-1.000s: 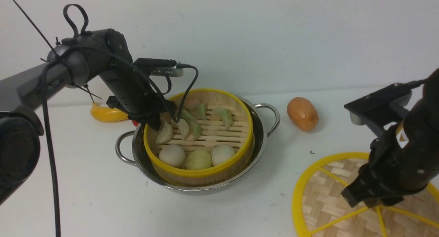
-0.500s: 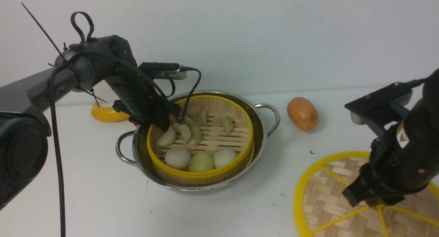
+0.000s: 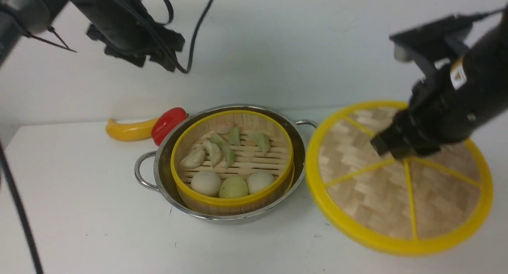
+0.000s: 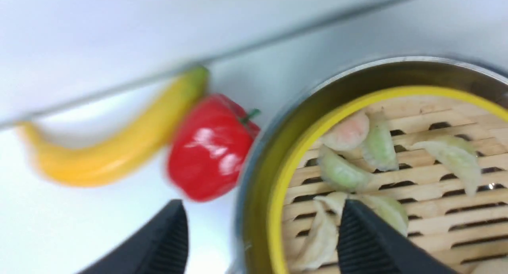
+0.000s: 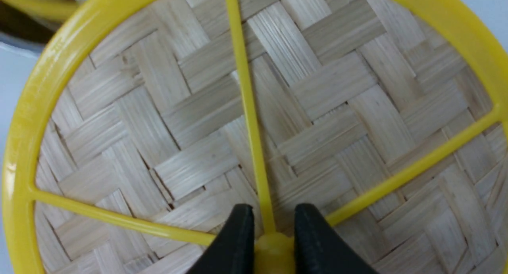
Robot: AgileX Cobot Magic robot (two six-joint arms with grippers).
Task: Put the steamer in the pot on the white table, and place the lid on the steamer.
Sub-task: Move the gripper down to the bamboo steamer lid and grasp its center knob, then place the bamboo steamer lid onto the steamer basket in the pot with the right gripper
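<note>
The steamer [image 3: 232, 194] with dumplings and buns sits inside the steel pot [image 3: 158, 163] on the white table [image 3: 79, 226]. It also shows in the left wrist view [image 4: 397, 155], with the pot rim [image 4: 285, 111] round it. My left gripper [image 3: 152, 62] is open and empty, high above the pot's left side; its fingertips [image 4: 174, 226] straddle the rim in the wrist view. My right gripper [image 3: 399, 147] is shut on the central knob [image 5: 274, 250] of the lid [image 3: 377, 194], which hangs tilted above the table right of the pot. The lid fills the right wrist view [image 5: 198, 127].
A yellow banana [image 3: 127, 130] and a red pepper [image 3: 167, 124] lie behind the pot at its left, against the back wall; both show in the left wrist view, banana [image 4: 119, 147] and pepper [image 4: 210, 147]. The lid's edge nears the pot's right handle [image 3: 307, 124].
My left gripper let go of the steamer and rose high above the pot. My right gripper lifted the lid off the table and carried it up and left, hiding the potato.
</note>
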